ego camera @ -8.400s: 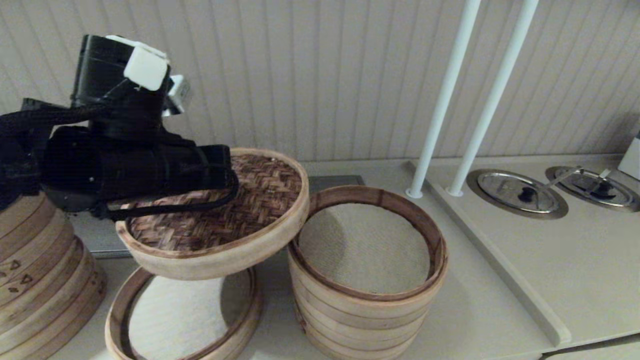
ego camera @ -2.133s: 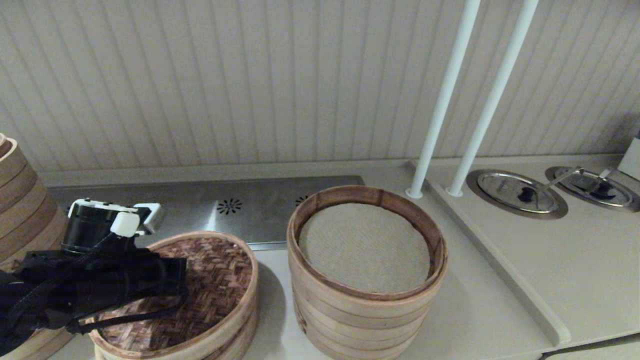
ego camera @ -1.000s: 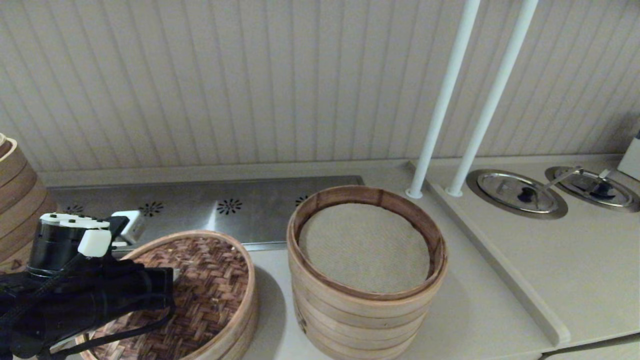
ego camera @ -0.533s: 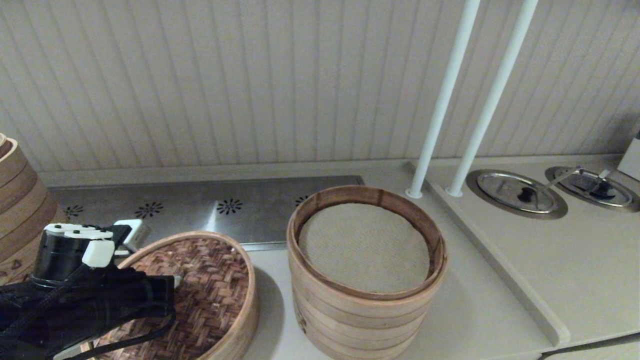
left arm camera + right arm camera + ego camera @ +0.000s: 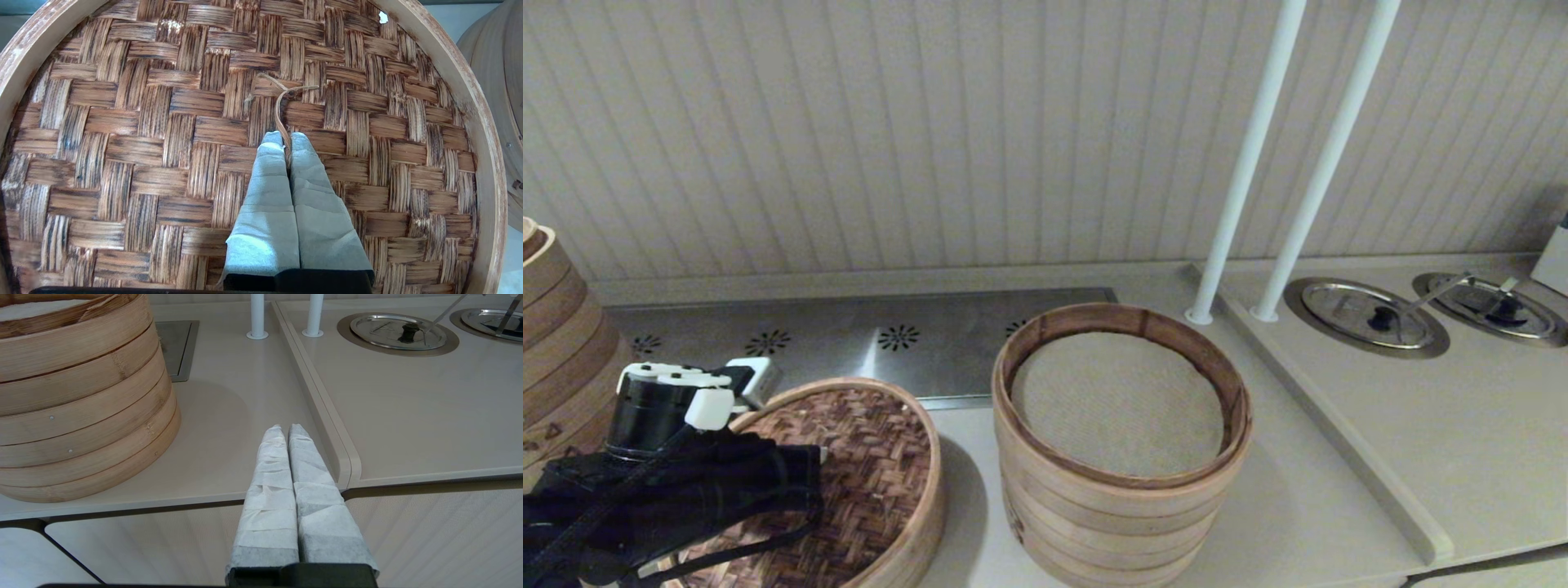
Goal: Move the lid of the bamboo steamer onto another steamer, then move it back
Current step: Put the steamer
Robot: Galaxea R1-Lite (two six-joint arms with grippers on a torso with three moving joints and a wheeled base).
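The left arm [image 5: 670, 498] covers the near left part of the bamboo steamer lid [image 5: 874, 465], and the steamer beneath it is hidden; the frame's lower edge crops both.

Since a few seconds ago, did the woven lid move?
Yes. The bamboo steamer lid came down and leftward, away from the tall steamer stack; the left end effector grips its twine loop.

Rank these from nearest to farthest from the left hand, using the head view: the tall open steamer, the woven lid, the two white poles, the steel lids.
1. Woven lid, directly under the left hand.
2. Tall open steamer, just to its right.
3. White poles, behind and right of that steamer.
4. Steel lids, far right on the counter.
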